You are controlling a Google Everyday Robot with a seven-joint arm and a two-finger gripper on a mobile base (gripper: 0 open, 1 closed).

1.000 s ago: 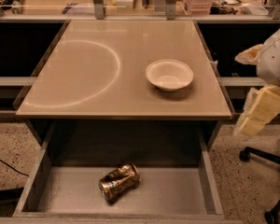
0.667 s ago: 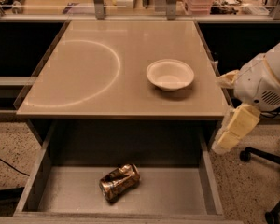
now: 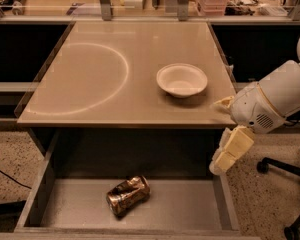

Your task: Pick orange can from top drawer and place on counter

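The orange can (image 3: 128, 195), crushed and copper-coloured, lies on its side on the floor of the open top drawer (image 3: 190, 206), a little left of the middle. The counter (image 3: 90, 84) is the beige tabletop above it, with a faint white ring mark on its left half. My gripper (image 3: 229, 151) hangs at the end of the white arm (image 3: 270, 101) over the drawer's right wall, just below the counter's front right corner. It is to the right of the can and above it, well apart from it, and holds nothing I can see.
A white bowl (image 3: 182, 79) stands on the right half of the counter. A glass partition with metal posts (image 3: 104, 1) runs along the counter's far edge. Chair legs with castors (image 3: 285, 166) stand on the speckled floor at the right.
My arm has come in from the right edge and down. The gripper moved left, from beside the counter to over the drawer's right wall. The can and the bowl have not moved.
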